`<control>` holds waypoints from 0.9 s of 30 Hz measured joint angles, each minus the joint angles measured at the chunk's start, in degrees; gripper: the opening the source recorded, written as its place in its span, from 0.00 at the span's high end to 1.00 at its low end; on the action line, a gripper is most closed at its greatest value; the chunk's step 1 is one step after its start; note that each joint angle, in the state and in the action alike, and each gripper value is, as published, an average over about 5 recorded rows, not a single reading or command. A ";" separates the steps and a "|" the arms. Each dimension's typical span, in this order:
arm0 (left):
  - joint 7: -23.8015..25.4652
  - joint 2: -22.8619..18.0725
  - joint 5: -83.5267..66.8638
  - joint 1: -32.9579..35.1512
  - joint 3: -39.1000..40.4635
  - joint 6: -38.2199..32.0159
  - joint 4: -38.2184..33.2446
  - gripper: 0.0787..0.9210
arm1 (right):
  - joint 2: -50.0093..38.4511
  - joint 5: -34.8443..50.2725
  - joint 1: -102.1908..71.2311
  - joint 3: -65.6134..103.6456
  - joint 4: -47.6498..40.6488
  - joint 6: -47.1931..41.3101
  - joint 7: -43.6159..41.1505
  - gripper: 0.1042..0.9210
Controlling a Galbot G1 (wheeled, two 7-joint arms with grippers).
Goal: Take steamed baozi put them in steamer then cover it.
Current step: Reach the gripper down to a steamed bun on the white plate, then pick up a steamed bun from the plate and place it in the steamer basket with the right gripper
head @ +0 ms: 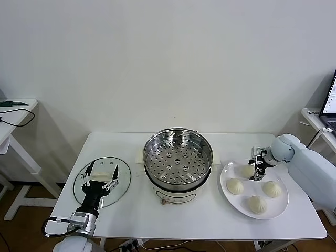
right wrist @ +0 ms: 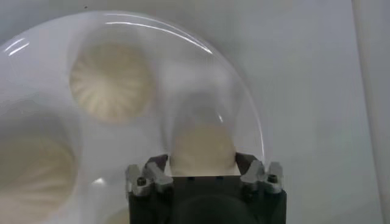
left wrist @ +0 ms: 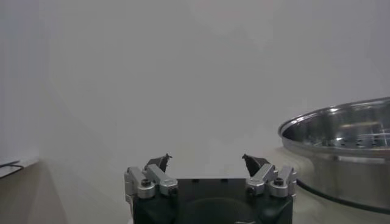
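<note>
Right gripper (head: 256, 170): your jaws sit wide around a baozi (right wrist: 204, 148) on the plate (head: 228, 195).
Left gripper (head: 100, 181): yours hangs wide over the cover (head: 123, 176).
Steamer (head: 178, 157): between them.

A plain lab or office test room: a bare white wall (head: 168, 58) behind a white desk (head: 210, 220), a second desk (head: 16, 113) with cables far left, and a laptop (head: 329, 102) on a stand far right.

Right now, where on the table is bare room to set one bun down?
Bare patches: the front strip of the table before the steamer, and the far right corner behind the plate. Crowded: the plate, with four buns and the right pincer; the left side, under the lid and left pincer.
</note>
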 measured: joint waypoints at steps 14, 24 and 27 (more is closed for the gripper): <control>-0.17 -0.18 0.31 0.49 0.43 -0.01 -0.73 0.12 | -3.72 2.49 2.29 -2.33 5.18 1.57 -0.71 0.34; -0.37 -0.63 1.06 1.17 0.89 0.05 -1.98 0.12 | -7.78 7.14 15.58 -13.01 15.13 5.94 -1.84 0.34; -0.37 -0.71 1.16 1.51 0.59 -0.07 -2.21 0.12 | -7.94 8.29 21.40 -17.57 18.04 8.27 -2.64 0.34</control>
